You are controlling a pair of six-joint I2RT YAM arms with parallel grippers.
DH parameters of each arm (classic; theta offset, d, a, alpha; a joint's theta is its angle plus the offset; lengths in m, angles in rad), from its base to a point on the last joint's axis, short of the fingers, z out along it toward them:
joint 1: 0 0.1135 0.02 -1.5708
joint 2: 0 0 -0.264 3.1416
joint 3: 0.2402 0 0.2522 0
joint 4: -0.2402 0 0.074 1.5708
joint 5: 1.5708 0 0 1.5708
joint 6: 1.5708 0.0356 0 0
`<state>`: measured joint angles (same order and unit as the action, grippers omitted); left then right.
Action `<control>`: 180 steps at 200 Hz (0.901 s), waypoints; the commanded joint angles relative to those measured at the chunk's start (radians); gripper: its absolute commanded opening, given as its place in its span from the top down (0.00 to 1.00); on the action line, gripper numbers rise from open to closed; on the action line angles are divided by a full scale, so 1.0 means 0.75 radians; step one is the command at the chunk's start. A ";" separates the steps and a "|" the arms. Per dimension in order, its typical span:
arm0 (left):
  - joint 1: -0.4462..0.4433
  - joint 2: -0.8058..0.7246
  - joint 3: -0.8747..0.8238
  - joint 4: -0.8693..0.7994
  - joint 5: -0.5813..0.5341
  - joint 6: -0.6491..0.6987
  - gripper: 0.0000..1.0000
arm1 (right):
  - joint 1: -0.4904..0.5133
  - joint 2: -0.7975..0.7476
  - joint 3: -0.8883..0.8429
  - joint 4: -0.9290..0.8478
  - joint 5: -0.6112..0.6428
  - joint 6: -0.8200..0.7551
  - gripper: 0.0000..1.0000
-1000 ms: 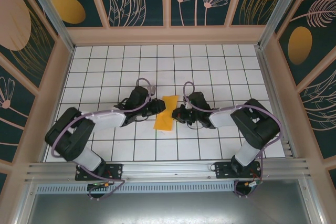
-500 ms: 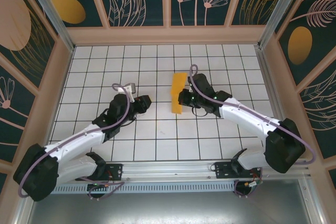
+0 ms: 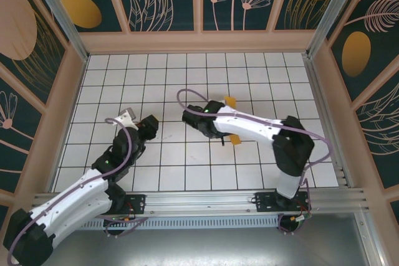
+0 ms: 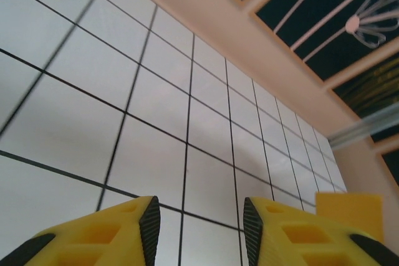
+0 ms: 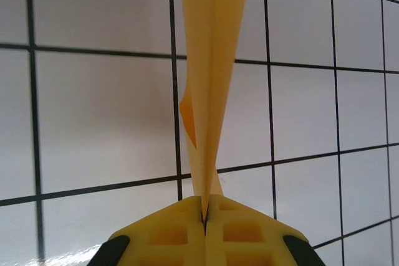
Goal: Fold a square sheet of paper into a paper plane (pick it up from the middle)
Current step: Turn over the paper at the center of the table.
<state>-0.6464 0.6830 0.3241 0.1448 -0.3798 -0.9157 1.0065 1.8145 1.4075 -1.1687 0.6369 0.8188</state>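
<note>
The square sheet of paper (image 5: 212, 60) is a folded orange-yellow wedge, seen edge-on above the white grid. My right gripper (image 5: 204, 211) is shut on its narrow end. From above, two ends of the paper (image 3: 230, 101) stick out on either side of the right forearm, which hides the rest. My left gripper (image 3: 148, 126) stands apart to the left over bare tiles. In the left wrist view it is open (image 4: 199, 232), with nothing between its fingers (image 4: 148, 228). A patch of orange-yellow paper (image 4: 348, 213) shows past the right finger.
The white gridded table (image 3: 187, 73) is boxed in by beige wooden walls (image 3: 199, 42) with dark leaf-painted panels. An aluminium rail (image 3: 199, 200) runs along the near edge. The right arm (image 3: 268, 130) lies across the middle of the table.
The left gripper has let go of the paper, opened and drawn back to the left. The right arm has carried the paper away, first toward the back, then to the right.
</note>
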 commanded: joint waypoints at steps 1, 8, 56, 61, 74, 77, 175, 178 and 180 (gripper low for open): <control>0.005 -0.121 -0.035 -0.124 -0.162 -0.058 0.58 | 0.018 0.096 0.063 -0.049 -0.008 0.011 1.00; 0.005 -0.159 -0.037 -0.154 -0.184 -0.059 0.57 | 0.021 0.136 0.083 -0.012 -0.052 -0.011 0.99; 0.006 -0.269 -0.046 -0.219 -0.213 -0.033 0.55 | 0.044 0.382 0.234 0.333 -0.459 -0.188 0.82; 0.005 -0.264 -0.044 -0.222 -0.207 -0.033 0.55 | 0.043 0.396 0.244 0.374 -0.517 -0.212 0.78; 0.006 -0.251 -0.036 -0.221 -0.188 -0.023 0.55 | 0.045 0.394 0.274 0.457 -0.617 -0.226 0.63; 0.005 -0.247 -0.035 -0.222 -0.182 -0.021 0.55 | 0.045 0.379 0.271 0.482 -0.640 -0.232 0.60; 0.005 0.106 0.052 0.019 0.191 0.107 0.53 | -0.312 -0.421 -0.829 1.614 -1.236 -0.066 0.78; 0.006 0.130 0.062 0.023 0.209 0.111 0.53 | -0.319 -0.421 -0.843 1.621 -1.237 -0.060 0.78; 0.005 0.145 0.066 0.027 0.221 0.112 0.53 | -0.322 -0.419 -0.853 1.628 -1.239 -0.053 0.79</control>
<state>-0.6464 0.6968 0.3130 0.0692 -0.3542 -0.8822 0.7944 1.5074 0.8799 -0.1501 -0.1696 0.7189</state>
